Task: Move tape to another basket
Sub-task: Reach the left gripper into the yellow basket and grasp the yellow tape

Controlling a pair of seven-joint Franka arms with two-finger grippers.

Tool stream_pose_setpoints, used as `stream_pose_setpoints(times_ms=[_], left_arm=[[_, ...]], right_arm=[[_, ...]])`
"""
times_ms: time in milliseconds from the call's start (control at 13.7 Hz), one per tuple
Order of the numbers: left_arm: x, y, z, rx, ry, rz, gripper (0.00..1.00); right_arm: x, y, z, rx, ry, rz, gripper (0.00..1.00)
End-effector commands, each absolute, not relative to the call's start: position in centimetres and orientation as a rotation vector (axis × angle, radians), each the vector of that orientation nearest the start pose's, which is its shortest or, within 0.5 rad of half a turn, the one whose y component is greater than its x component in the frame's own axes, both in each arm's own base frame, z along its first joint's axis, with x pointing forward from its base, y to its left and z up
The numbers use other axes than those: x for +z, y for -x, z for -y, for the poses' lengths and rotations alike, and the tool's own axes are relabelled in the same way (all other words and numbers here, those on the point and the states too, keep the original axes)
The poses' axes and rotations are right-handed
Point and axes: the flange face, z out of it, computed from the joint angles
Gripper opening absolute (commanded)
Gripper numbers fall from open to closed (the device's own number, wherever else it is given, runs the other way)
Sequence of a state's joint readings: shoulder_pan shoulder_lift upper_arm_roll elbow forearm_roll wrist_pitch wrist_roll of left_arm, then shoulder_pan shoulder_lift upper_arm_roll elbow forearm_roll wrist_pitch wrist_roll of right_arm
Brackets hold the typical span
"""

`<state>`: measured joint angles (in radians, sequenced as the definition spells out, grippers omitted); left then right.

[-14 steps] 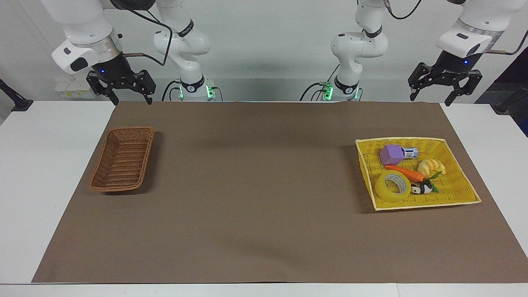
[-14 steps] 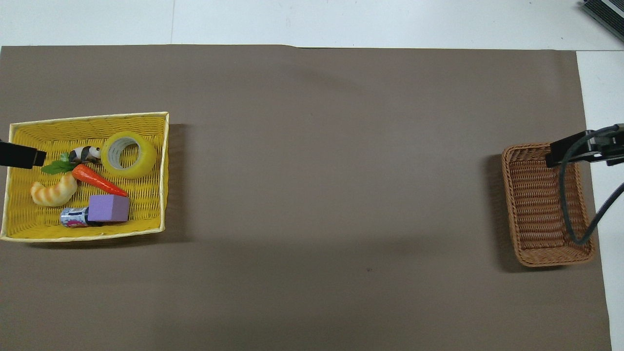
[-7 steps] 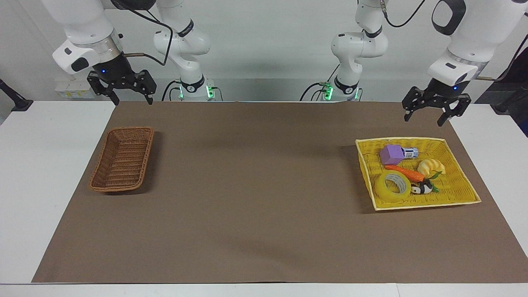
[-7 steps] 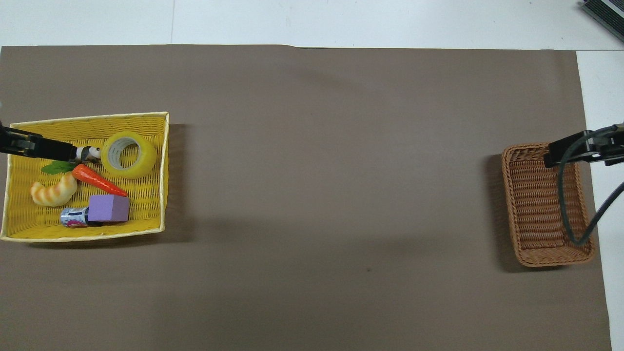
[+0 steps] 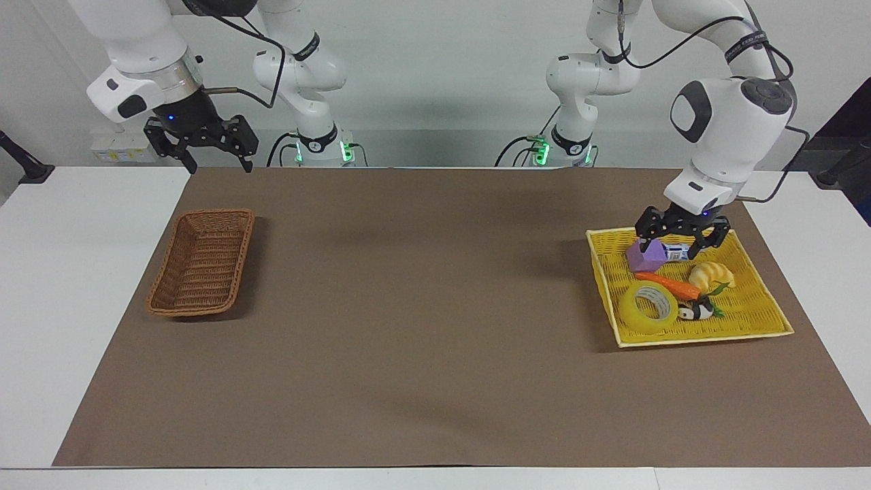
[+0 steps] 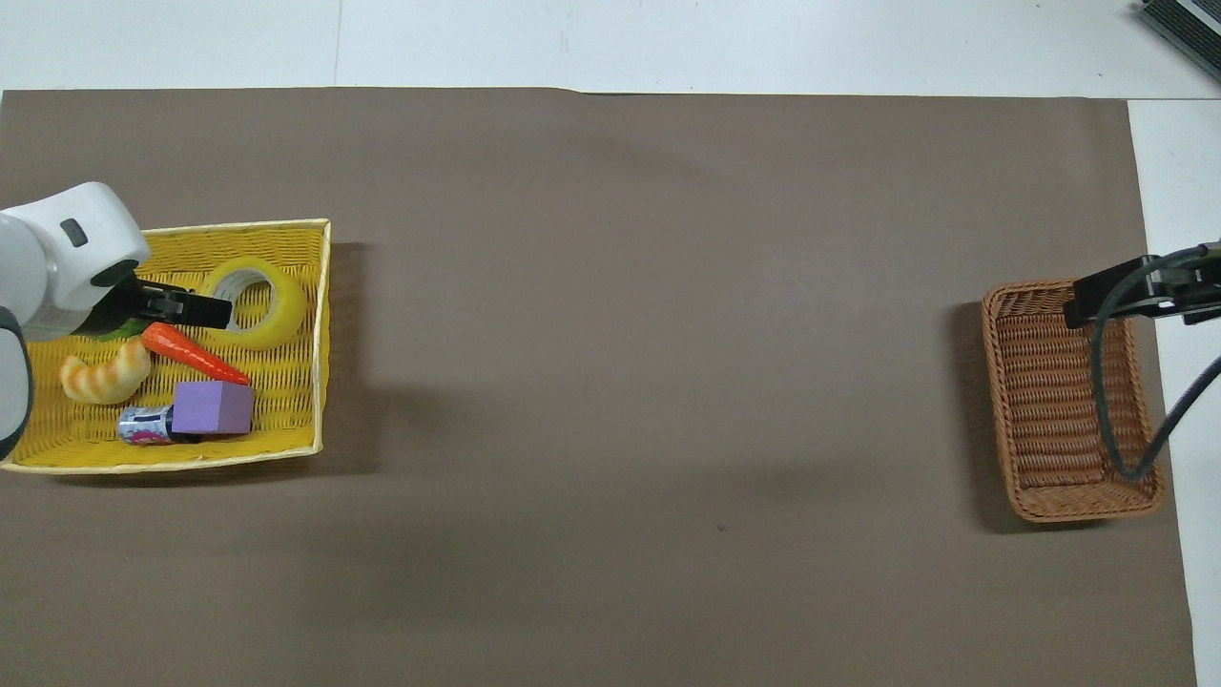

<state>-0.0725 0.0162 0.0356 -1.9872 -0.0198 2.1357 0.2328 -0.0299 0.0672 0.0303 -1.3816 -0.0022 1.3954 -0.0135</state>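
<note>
The tape lies in the yellow basket. The left gripper is above it, jaws apart, empty; overhead, it hides the tape's edge. The right gripper waits above the brown basket, jaws apart

We see a white table covered almost end to end by a brown paper sheet. On the sheet rest two baskets, well apart: the brown wicker basket toward the right arm's end, and a yellow basket toward the left arm's end.
</note>
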Motion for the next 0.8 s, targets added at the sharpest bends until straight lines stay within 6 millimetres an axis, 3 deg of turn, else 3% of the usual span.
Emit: stream_pose_setpoints(times_ms=[0,364,583,728], left_arm=[[42.2,-58.5,-0.7,-0.2,3.112,-0.331,1.0],[37.2,-60.8,-3.3,-0.284,3.099,-0.261,1.0],[33.8,-61.4,-4.5,-0.278,3.099,-0.228,0.88],[33.6,-61.2,-4.6,-0.264,3.102,-0.223,0.61]], right_arm=[[65.9,-55.3,0.1,0.091,3.124,0.037,1.0],[65.4,-55.1,0.0,0.086,3.119,0.011,1.0],[64.8,-54.7,-0.6,0.027,3.121,-0.062,1.0],[64.7,-54.6,-0.6,0.037,3.122,-0.046,1.0]])
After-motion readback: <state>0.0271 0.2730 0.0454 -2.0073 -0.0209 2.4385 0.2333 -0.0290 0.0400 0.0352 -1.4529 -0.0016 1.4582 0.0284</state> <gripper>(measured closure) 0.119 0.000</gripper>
